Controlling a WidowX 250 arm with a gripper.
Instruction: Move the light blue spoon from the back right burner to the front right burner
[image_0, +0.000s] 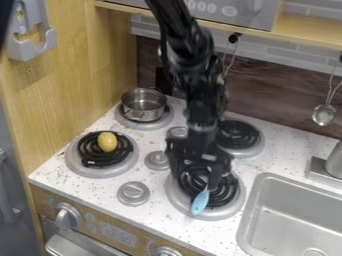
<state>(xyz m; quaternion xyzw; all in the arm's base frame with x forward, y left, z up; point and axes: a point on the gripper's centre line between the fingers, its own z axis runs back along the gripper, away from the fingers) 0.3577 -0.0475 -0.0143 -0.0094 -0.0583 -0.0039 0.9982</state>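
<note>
Lt-blue utensil (200, 202), tilted, at burner (222, 214) rim

White countertop (100, 192), speckled with dark flecks, carries four round burners with black coils in silvery pans: rear left (123, 120), front left (89, 168), rear right (256, 146), front right (178, 201). A shiny metal saucepan (142, 103) sits on the rear-left one; a yellow egg-shaped object (107, 142) rests on the front-left coil. Three round grey knobs (133, 193) stand between the left and right burners; a grey rectangular sink (266, 177) is set in at right, a metal faucet base (321, 175) just behind it.
</note>
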